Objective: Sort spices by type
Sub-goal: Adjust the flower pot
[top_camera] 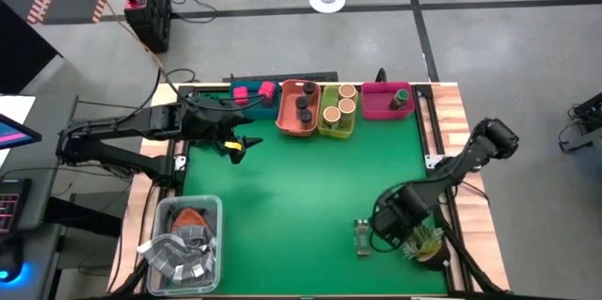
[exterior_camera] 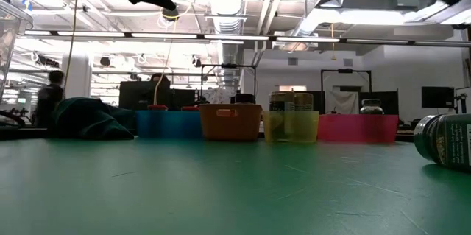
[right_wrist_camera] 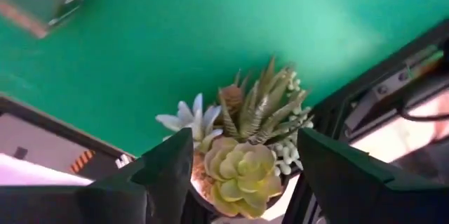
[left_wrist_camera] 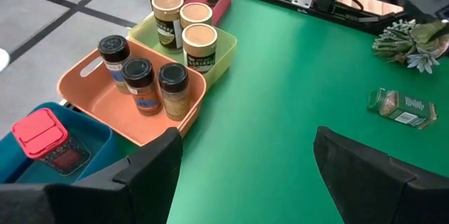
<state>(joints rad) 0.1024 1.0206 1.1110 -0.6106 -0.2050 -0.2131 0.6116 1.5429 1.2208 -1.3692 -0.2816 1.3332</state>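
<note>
left tool (left_wrist_camera: 242, 175): wide open, empty, raised beside orange tray (top_camera: 287, 123)
right tool (right_wrist_camera: 242, 171): open, empty, over plant (right_wrist_camera: 242, 140)
green jar (top_camera: 362, 237): lying on desk (top_camera: 301, 206), near plant, well apart from trays
labels: unreadable

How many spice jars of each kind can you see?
Dark-lidded jars in the orange tray: 3
Tan-topped jars in the yellow tray: 3
Green-topped jars: 2, one in the pink tray, one lying on the mat
Pink-lidded boxes in the blue tray: 2
Total: 10

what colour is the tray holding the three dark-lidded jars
Orange-salmon. The tray with the three dark-lidded jars shows best in the left wrist view.
</note>
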